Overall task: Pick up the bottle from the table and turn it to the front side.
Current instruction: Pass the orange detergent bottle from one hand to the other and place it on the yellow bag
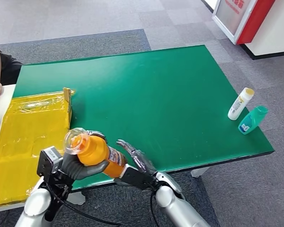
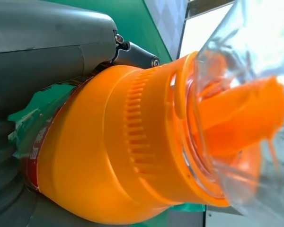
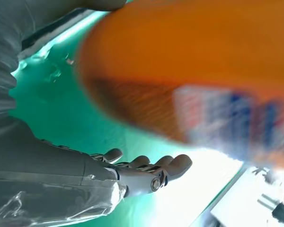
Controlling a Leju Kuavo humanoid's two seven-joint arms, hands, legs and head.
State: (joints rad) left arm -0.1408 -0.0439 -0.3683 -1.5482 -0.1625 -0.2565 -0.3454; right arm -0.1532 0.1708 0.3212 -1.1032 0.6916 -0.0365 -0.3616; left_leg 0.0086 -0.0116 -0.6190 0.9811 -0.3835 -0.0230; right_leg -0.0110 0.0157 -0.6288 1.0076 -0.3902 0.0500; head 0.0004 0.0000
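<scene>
Gripping the orange bottle (image 1: pixel 97 153) around its upper body, the left hand (image 1: pixel 74 165) holds it tilted above the near edge of the green table (image 1: pixel 151 90), clear cap (image 1: pixel 73 140) toward the yellow sheet (image 1: pixel 26 132). The right hand (image 1: pixel 137 163) lies just beside the bottle's base, fingers (image 3: pixel 162 165) straight and apart, holding nothing. At the table's right edge, toward the near corner, stand a white bottle (image 1: pixel 240 103) and a teal bottle (image 1: pixel 253 119).

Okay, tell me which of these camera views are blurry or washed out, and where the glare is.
Head view: sharp and evenly lit, with sheen on the yellow plastic sheet. Left wrist view: the orange bottle is crisp, but its clear cap is washed out by backlight. Right wrist view: the bottle and its label are smeared by blur, the right hand is sharper, and the background beyond it is blown out white.
</scene>
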